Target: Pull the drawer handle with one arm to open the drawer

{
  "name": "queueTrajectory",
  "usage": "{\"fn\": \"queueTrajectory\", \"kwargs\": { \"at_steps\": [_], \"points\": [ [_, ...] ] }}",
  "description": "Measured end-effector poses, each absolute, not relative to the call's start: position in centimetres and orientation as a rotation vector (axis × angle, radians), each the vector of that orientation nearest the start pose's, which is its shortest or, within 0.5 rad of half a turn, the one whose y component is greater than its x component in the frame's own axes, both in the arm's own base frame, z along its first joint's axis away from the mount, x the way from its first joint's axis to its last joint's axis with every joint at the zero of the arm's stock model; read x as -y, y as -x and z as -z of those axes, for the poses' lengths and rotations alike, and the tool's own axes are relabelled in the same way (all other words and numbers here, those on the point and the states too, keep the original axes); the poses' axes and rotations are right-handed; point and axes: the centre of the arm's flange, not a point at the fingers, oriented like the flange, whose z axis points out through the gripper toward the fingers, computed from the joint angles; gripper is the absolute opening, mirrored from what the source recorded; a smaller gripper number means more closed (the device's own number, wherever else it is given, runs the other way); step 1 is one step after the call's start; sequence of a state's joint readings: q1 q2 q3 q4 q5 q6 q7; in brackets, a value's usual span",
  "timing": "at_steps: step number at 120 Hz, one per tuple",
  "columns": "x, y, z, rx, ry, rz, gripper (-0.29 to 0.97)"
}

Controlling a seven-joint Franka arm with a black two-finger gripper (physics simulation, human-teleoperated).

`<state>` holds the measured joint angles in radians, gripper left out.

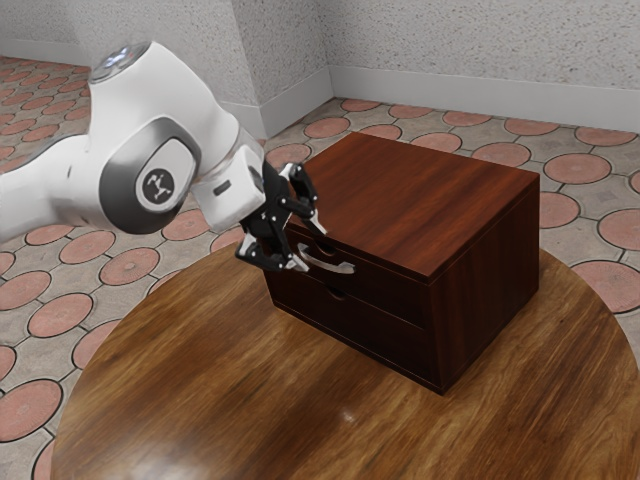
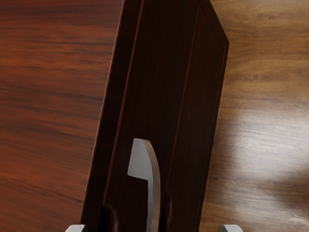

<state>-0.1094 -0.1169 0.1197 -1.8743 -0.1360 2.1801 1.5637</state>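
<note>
Reaching in from the exterior view's left, the fingers [image 1: 283,258] stand apart, one above and one below the end of the silver drawer handle [image 1: 332,264] nearest the arm, which lies between them. That handle sits on the upper drawer [image 1: 385,288] of a dark wooden cabinet [image 1: 430,195] standing on the round desk [image 1: 230,400].

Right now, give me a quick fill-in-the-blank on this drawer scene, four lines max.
1. The cabinet stands on a round ___ table.
2. The gripper is at the ___ drawer's handle.
3. The handle is ___ in colour.
4. The fingers are ___, with the handle between them.
Missing words: wooden; upper; silver; open.
</note>
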Motion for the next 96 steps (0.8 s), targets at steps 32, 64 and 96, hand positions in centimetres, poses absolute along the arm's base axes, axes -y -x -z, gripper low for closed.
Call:
{"fn": "queueTrajectory", "kwargs": {
  "at_steps": [32,64,96],
  "points": [
    [-0.5,-56.2,-59.5,-1.945,2.111,0.585,0.31],
    [-1.6,-55.6,-58.6,-1.91,2.113,0.585,0.3],
    [-1.8,-55.7,-57.7,-1.899,2.109,0.584,0.27]
  ]
}}
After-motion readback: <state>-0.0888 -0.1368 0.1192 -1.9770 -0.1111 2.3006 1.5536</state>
